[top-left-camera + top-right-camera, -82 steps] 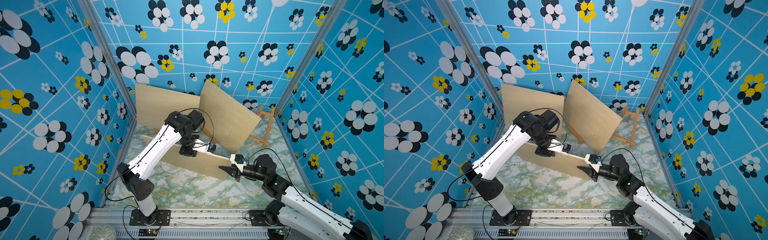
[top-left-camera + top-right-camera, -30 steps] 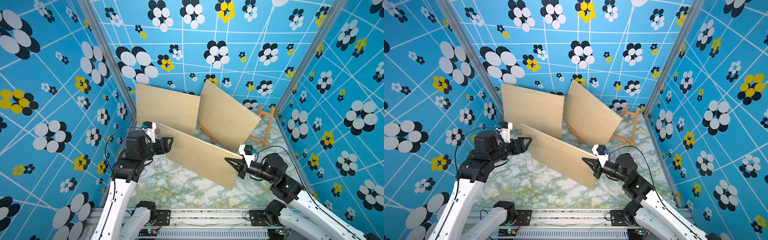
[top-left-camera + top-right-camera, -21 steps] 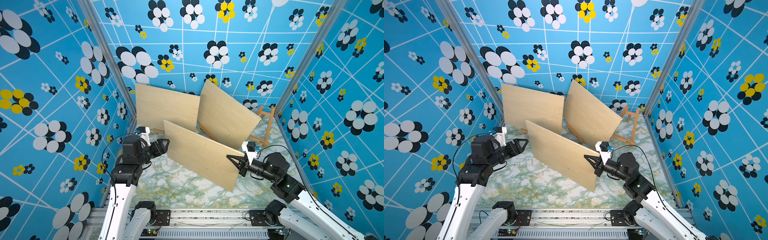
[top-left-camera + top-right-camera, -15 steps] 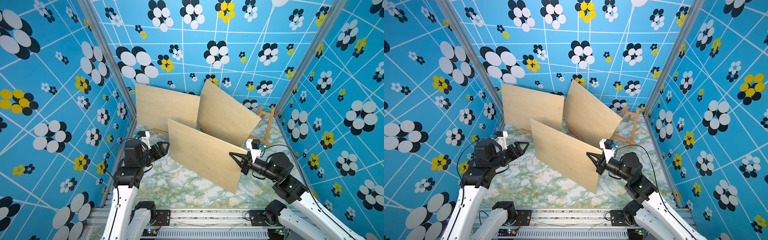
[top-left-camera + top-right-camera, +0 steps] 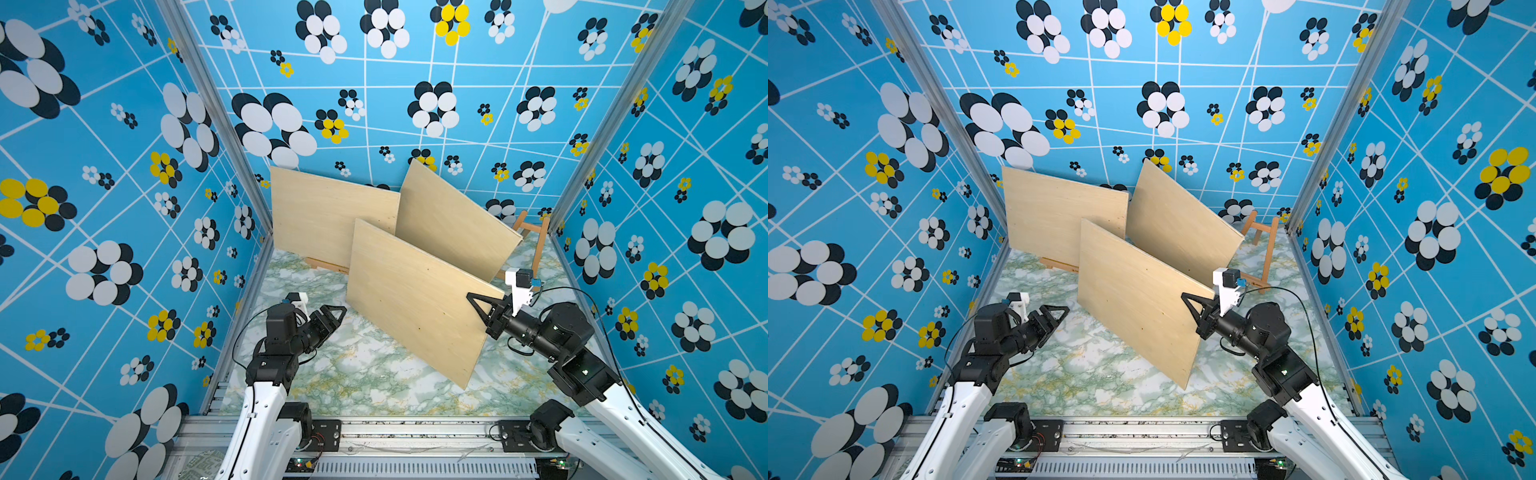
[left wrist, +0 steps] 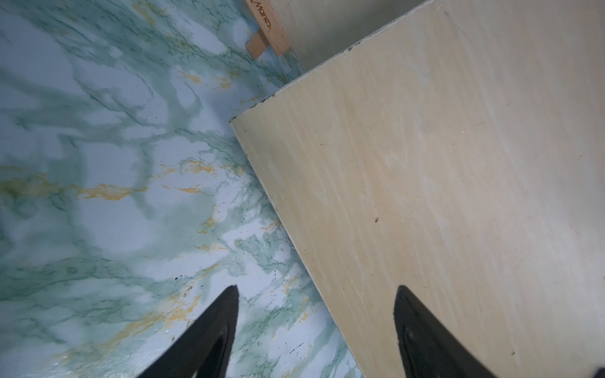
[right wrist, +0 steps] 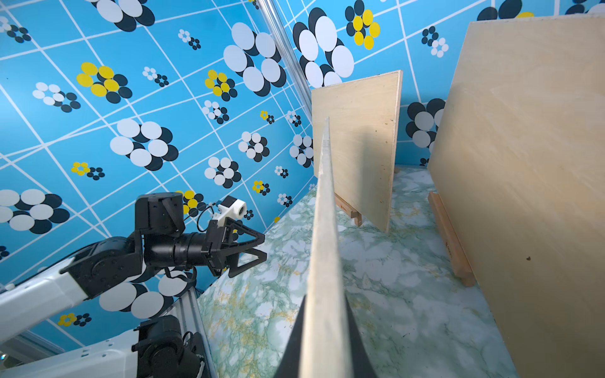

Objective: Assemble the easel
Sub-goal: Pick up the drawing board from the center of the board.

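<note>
Held board (image 5: 411,299) stands on edge, tilted, one side edge clamped in the right gripper (image 5: 482,309). Left gripper (image 7: 264,247) has its jaws apart and empty, just off the opposite edge and not touching it. Beyond the left gripper, a second board (image 5: 332,220) rests on a wooden ledge (image 5: 324,264). Beyond the right gripper, a third board (image 5: 449,224) leans, and a bare easel (image 5: 1270,248) stands farther back.

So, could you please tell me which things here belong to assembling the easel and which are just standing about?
In the job:
- front board, clamped at its edge by the right gripper
- left gripper, open, near the board's other end
- bare wooden easel in the far corner, probably the target

Standing by:
- back left board
- back right board
</note>
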Controlling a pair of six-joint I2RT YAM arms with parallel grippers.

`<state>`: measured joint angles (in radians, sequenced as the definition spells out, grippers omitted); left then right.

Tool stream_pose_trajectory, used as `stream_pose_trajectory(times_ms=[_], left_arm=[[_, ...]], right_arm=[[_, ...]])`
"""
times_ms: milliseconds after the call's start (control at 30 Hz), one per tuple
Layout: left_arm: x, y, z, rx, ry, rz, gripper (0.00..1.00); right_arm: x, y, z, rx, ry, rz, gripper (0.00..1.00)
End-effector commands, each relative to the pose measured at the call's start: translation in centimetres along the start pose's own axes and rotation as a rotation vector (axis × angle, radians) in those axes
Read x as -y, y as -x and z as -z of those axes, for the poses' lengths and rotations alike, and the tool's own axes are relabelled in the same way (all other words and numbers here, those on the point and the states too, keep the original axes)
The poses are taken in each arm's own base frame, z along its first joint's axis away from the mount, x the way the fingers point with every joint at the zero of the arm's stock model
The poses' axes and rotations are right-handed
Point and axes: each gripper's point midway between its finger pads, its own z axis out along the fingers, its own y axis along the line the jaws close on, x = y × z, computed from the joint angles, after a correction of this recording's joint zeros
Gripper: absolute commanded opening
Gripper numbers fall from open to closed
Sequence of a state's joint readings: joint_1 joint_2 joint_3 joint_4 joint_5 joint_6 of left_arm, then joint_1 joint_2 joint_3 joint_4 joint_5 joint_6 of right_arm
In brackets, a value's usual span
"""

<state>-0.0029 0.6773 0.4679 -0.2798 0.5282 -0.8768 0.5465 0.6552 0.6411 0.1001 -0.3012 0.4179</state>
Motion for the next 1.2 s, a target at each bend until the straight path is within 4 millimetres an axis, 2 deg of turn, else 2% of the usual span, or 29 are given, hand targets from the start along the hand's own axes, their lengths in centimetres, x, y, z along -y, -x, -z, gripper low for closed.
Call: stream_pose_trajectory(times_ms=[0,100,300,533,633,767,867,1000,1167], left_arm=[[1.2,-0.6,-0.4,-0.003,-0.065,0.004,0.77],[2.0,-0.9,-0.8,-0.004,-0.082,-0.014,0.77],[5.6,-1.2,-1.7,-0.035,-0.118,-0.096,0.78],[9.1,-0.8,-2.6,-0.047,-0.170,-0.144,0.78],[10.3,-1.1,-3.5,-0.066,-0.183,-0.163,0.78],[12.3,-1.6,-4.6,-0.086,-0.213,-0.191,0.78],[13.5,-2.0,-5.4,-0.106,-0.223,-0.215,0.78],[14.5,-2.8,-6.4,-0.136,-0.231,-0.243,0.78],[14.8,-3.4,-7.2,-0.160,-0.234,-0.255,0.77]], right_arm=[[-8.4,14.2,5.3,0.490,0.267,0.087,0.00],[-9.0,15.6,6.0,0.525,0.269,0.097,0.00],[-10.3,18.8,8.0,0.620,0.254,0.138,0.00],[-9.3,21.8,9.7,0.770,0.149,0.148,0.00],[-9.7,23.3,10.6,0.832,0.140,0.175,0.00],[-9.2,24.9,11.5,0.899,0.060,0.204,0.00],[-8.7,25.5,12.0,0.943,0.014,0.221,0.00],[-8.9,26.3,12.6,0.985,0.011,0.237,0.00],[-9.2,27.4,14.6,1.026,-0.080,0.323,0.00]])
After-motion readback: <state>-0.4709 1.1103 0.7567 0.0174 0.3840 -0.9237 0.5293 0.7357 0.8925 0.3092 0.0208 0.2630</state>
